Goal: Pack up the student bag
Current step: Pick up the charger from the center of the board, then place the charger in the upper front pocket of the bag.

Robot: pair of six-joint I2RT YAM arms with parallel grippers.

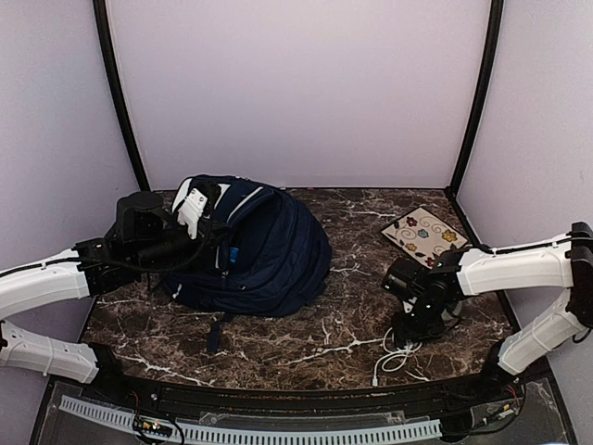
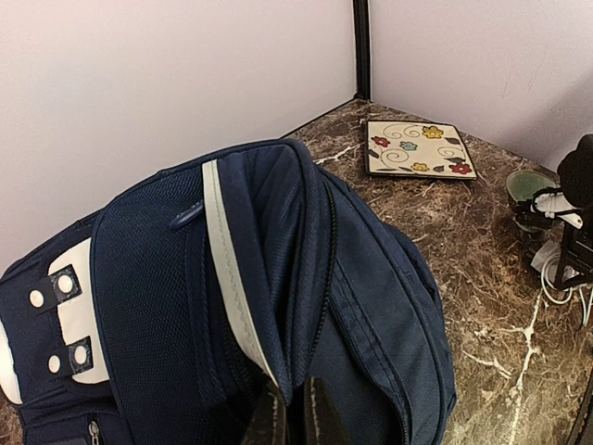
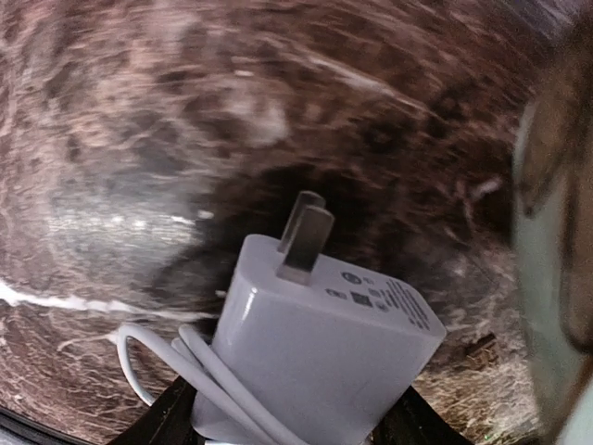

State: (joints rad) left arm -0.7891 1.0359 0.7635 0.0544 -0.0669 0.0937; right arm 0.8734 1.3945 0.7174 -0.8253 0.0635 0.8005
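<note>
The student bag (image 1: 269, 246), navy blue with white trim, lies on the left half of the marble table, its top toward the left arm. My left gripper (image 1: 190, 218) is shut on the fabric edge of the bag (image 2: 371, 306) beside the zipper and holds that flap up; the gripper (image 2: 295, 408) shows only as two dark fingertips pressed together on the cloth. My right gripper (image 1: 412, 334) points down at the table's right front. In its wrist view the right gripper (image 3: 287, 422) is closing on a white charger (image 3: 324, 352), prongs up, with its white cable (image 3: 157, 357) trailing left.
A flowered cream card or notebook (image 1: 424, 235) lies flat at the back right corner (image 2: 419, 148). A pale green cup (image 2: 530, 190) stands by the right arm, close to the charger (image 3: 547, 278). Loops of white cable (image 1: 394, 360) lie near the front edge.
</note>
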